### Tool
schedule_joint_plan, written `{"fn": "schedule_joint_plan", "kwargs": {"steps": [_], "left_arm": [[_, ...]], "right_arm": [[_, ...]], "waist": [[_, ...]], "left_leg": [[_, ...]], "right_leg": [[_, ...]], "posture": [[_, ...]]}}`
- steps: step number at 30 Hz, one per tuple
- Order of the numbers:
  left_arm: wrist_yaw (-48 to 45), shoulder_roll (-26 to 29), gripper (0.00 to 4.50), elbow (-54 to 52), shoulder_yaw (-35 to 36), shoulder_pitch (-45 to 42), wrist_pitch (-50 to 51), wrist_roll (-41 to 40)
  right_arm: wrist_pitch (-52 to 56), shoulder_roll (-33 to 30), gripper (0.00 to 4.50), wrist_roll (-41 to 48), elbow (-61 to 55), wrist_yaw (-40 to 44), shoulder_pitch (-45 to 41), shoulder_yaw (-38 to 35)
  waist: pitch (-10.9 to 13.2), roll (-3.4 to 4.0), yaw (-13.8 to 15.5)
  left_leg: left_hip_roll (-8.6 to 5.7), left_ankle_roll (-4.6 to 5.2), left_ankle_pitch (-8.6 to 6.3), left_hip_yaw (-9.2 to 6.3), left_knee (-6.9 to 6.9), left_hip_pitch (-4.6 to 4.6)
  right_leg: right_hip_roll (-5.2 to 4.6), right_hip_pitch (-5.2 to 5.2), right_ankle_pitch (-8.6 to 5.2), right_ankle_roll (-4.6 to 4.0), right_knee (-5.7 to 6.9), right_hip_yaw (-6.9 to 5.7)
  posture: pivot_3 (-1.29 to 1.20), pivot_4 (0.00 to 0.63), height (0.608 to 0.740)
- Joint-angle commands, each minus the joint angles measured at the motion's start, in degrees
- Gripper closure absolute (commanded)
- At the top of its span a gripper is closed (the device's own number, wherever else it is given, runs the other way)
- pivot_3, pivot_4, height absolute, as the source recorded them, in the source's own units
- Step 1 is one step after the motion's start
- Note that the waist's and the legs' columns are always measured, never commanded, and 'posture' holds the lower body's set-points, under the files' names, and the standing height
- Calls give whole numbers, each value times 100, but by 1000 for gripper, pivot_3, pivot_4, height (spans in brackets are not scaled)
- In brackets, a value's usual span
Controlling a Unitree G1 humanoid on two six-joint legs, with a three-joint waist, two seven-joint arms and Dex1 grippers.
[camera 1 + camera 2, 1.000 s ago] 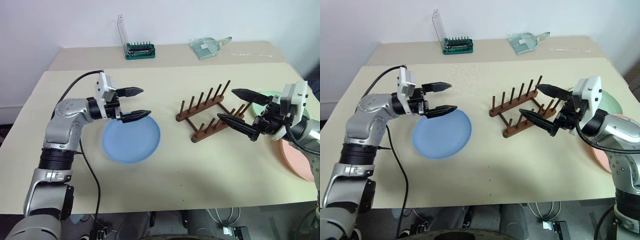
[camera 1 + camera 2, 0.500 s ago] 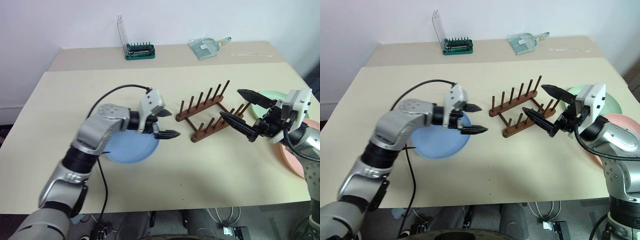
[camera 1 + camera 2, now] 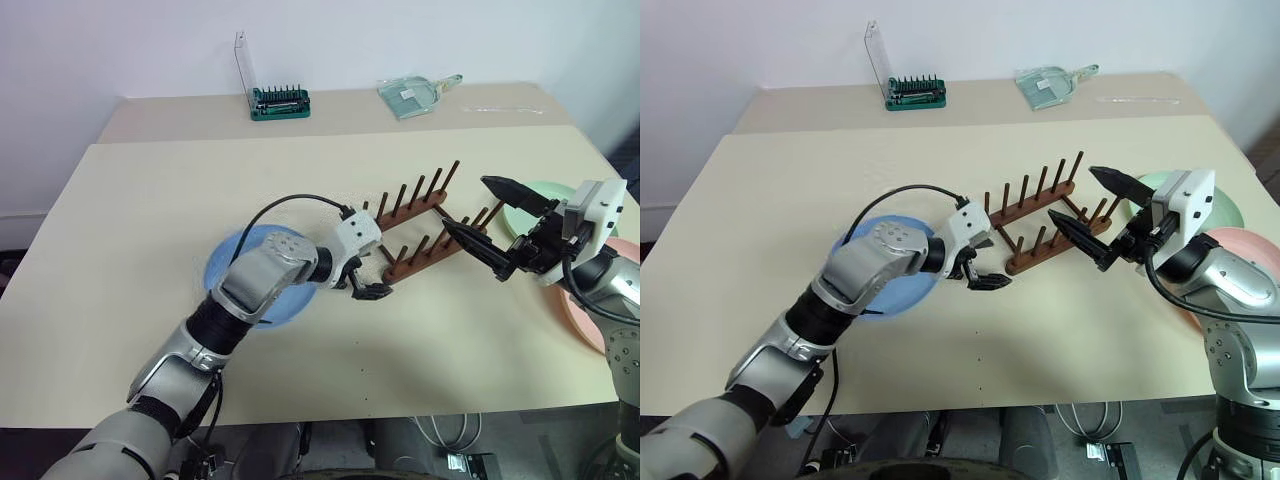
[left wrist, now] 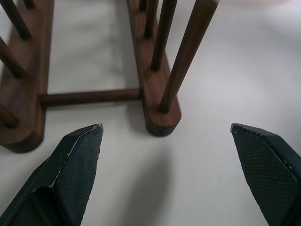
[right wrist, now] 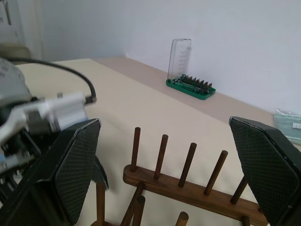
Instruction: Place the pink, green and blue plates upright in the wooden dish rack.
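Your left gripper [image 3: 366,283], jaws spread wide and empty, hangs at the near end of the slant-pegged dark wood rack [image 3: 418,222]; the matte round blue plate [image 3: 232,262] lies flat beneath its arm. Right gripper [image 3: 478,222]: jaws open too.

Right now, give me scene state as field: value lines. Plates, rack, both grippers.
blue plate: flat on table, partly under left arm
green plate: flat, far right, behind right gripper
pink plate: flat, right edge of table
wooden dish rack: no plates in it
left gripper: open, holding nothing, at rack's near end
right gripper: open, holding nothing, over rack's right end
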Motion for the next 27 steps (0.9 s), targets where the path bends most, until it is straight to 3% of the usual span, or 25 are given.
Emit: {"fn": "schedule_joint_plan", "kwargs": {"steps": [1,16,19,24,25,27], "left_arm": [[332,-251,0,260,-108,18,-495,387],[565,-1160,0,1198,-194,78,-1184,903],[487,-1231,799,1183,-170,124,-1044,857],[571,-1296,3422,1214,-114,110,-1017,932],[596,-1332,3728,1237,-74,101,-1010,931],[627,-1363,3722,1266,-58,74,-1070,986]], "right_arm": [[-157,29,32,-11,-273,-61,-7,-122],[40,-137,32,64,-458,-197,9,-223],[99,-158,0,101,-535,-221,77,-280],[162,-206,0,156,-585,-188,226,-432],[179,-231,0,177,-595,-156,279,-491],[228,-316,0,233,-568,-62,415,-660]], "waist": [[0,0,4],[0,-1,6],[0,-1,10],[0,-1,11],[-1,-1,11],[-1,-1,15]], "left_leg": [[0,0,0,0,0,0],[0,2,-1,7,0,2],[0,3,-2,9,1,2],[0,6,-3,12,1,3],[0,6,-3,12,1,8],[0,12,-7,15,1,16]], "right_leg": [[0,0,0,0,0,0],[-1,1,0,1,-2,4],[-1,2,1,3,-2,5],[-1,4,1,5,-3,8],[-1,8,1,5,-3,9],[-1,16,0,6,-3,10]], "posture": [[0,150,740],[0,150,740],[0,150,740],[0,150,740],[0,150,740],[0,150,740]]}}
